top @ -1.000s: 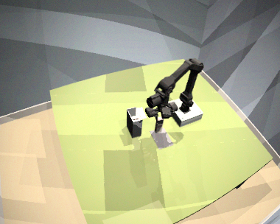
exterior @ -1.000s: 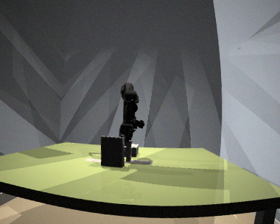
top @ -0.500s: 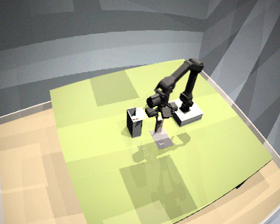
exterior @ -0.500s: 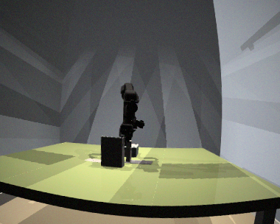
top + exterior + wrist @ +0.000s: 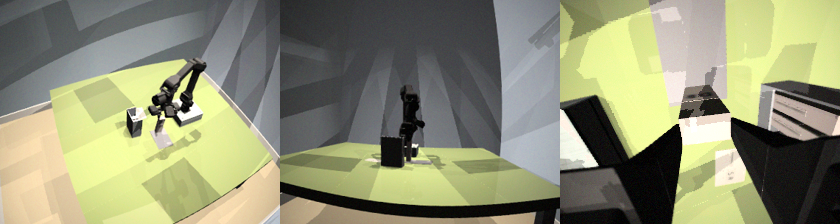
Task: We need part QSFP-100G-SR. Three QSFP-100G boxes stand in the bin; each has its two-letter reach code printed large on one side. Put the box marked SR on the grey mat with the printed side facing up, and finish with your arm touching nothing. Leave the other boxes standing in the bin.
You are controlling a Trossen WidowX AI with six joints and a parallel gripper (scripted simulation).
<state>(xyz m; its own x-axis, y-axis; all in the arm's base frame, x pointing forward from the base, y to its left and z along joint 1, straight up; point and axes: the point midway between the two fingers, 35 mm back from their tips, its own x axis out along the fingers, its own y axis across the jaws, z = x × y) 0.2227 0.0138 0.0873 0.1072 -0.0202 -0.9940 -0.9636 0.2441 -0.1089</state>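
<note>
Box (image 5: 159, 126) (image 5: 408, 152) (image 5: 705, 128) upright.
Top: directly below my gripper (image 5: 161, 116) (image 5: 407, 139) (image 5: 704, 125), by mat (image 5: 163, 141) (image 5: 421, 162) (image 5: 691, 42).
Exterior: long axis vertical.
Wrist: fingers clamped on box, mat beyond; likely needs tipping matward, code side unreadable.

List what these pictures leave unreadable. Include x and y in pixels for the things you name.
- Code on the box (image 5: 159, 127) (image 5: 705, 128) in the tool (image 5: 161, 111) (image 5: 704, 125): not legible in any view.
- Bin (image 5: 134, 127) (image 5: 392, 152) contents: hidden by its wall in the exterior view.
- Card (image 5: 730, 167) print: too small in the wrist view.
</note>
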